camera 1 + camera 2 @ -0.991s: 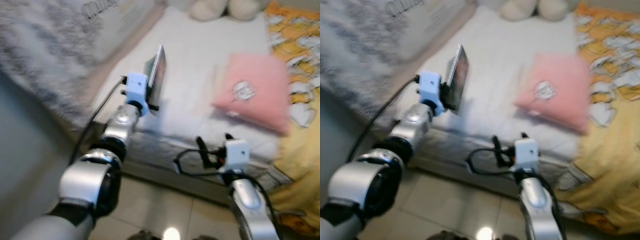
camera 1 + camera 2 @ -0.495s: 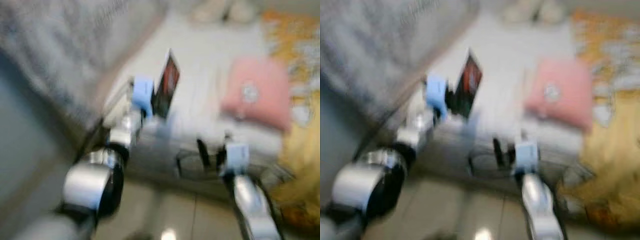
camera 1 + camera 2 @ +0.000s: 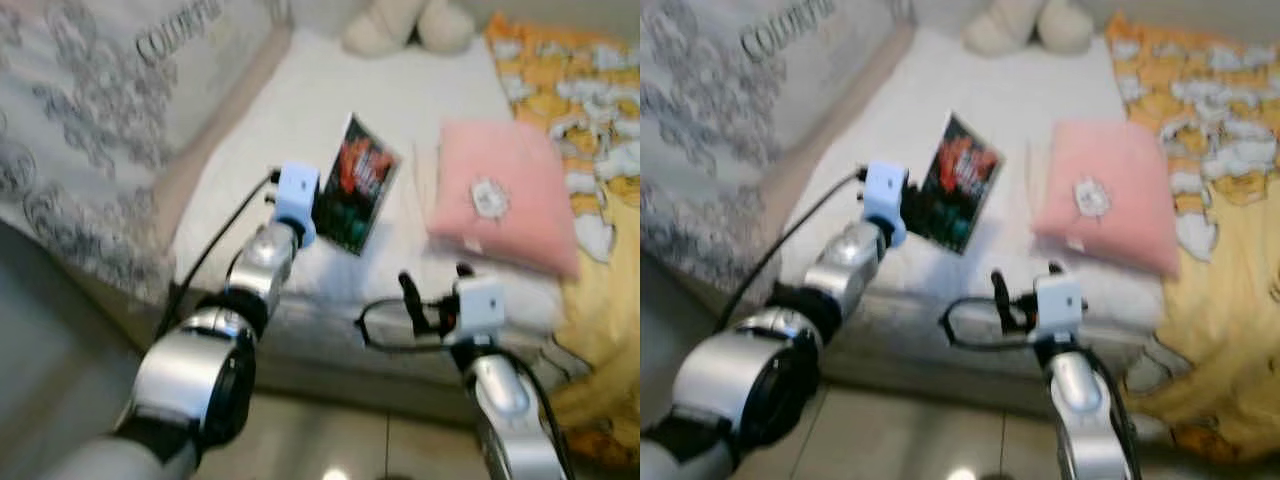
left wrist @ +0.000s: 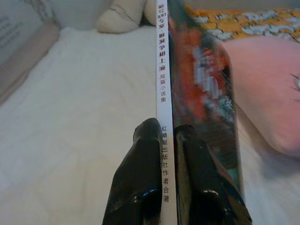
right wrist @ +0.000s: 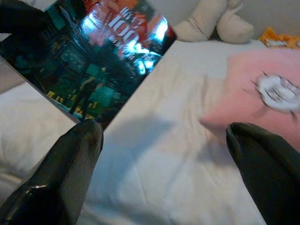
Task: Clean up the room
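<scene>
The left pincer [image 4: 161, 178] pinches a thin paperback book with a dark red-and-teal cover [image 3: 358, 186] by its spine edge, holding it over the white-sheeted bed [image 3: 300, 110], probably to carry it away. The left wrist view shows the white printed spine; the right wrist view shows the glossy cover. The right pincer [image 5: 164, 154] hangs spread near the square pink cushion [image 3: 505, 190].

One book [image 3: 358, 182], one pillow [image 3: 500, 195], perhaps one plush [image 3: 408, 22].

Head eyes look down at bed [image 3: 300, 110]; wrist views close over it.
</scene>
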Controlling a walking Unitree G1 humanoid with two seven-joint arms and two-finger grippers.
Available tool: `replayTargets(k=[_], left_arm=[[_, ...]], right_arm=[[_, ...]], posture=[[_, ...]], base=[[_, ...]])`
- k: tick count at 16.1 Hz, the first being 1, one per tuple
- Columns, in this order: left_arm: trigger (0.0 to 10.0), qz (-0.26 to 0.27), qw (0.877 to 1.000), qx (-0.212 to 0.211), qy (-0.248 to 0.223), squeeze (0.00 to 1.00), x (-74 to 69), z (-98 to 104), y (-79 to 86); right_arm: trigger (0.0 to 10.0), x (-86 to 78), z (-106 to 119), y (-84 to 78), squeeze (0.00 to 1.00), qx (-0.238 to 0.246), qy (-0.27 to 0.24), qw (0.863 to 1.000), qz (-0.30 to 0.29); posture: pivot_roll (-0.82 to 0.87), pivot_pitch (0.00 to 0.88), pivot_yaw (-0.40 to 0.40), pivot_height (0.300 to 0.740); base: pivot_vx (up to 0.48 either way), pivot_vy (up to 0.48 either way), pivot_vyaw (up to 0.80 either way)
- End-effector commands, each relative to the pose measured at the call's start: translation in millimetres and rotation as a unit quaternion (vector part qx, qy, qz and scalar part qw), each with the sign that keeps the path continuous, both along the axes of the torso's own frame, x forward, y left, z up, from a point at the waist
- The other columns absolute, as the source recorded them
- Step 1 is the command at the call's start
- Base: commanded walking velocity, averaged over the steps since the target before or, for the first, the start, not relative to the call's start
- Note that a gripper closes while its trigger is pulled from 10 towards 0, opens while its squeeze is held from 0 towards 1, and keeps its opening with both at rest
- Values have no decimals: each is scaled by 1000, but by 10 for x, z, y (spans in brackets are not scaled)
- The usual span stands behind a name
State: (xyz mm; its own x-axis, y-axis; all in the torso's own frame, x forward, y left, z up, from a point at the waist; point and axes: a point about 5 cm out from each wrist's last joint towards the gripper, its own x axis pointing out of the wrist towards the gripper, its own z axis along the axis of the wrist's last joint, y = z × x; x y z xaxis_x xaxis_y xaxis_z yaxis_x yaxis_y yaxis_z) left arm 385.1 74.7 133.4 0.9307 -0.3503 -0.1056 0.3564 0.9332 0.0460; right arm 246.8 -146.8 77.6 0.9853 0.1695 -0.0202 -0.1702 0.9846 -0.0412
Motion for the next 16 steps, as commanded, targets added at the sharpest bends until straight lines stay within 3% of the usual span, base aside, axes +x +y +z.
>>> replayTargets(k=[1, 7, 9, 10, 11, 12, 14, 16], left_arm=[[10000, 10, 999, -4, -32, 0, 76, 181, 76], [10000, 0, 999, -17, -34, 0, 119, 298, 26], [10000, -28, 998, -43, -28, 0, 116, 355, -112], [10000, -33, 993, -109, 39, 0, 93, 275, -219], [10000, -35, 981, -168, 94, 0, 56, 181, -281], [10000, -31, 972, -197, 122, 0, 31, 118, -297], [10000, 1, 914, -328, 241, 0, -178, -301, -362], [10000, 35, 887, -336, 316, 0, -424, -708, -358]], right_arm=[[10000, -4, 6, 63, 0, 1, 3, 1000, 7], [10000, -44, 20, 55, 0, 4, -3, 1000, 3], [10000, -147, 25, 30, 0, 2, 2, 1000, 0], [10000, -306, 31, -9, 0, -3, 14, 1000, -3], [10000, -446, 59, -57, 0, -7, 24, 1000, -5], [10000, -495, 66, -75, 0, -8, 28, 1000, -6], [10000, -771, 50, -98, 0, -19, 60, 998, 2], [10000, -923, 85, -47, 0, -16, 75, 997, 7]], posture=[[-131, 0, 56, 740], [-147, 0, 60, 740], [-177, 0, 54, 740], [-225, 61, 38, 740], [-269, 136, 11, 740], [-269, 136, 11, 740], [-336, 225, -11, 740], [-384, 235, -33, 740]], base=[[469, 0, -775], [469, 0, -127], [469, 0, 0], [0, 0, 0], [0, 0, 0], [0, 0, 0], [0, 0, 0], [0, 0, 0]])
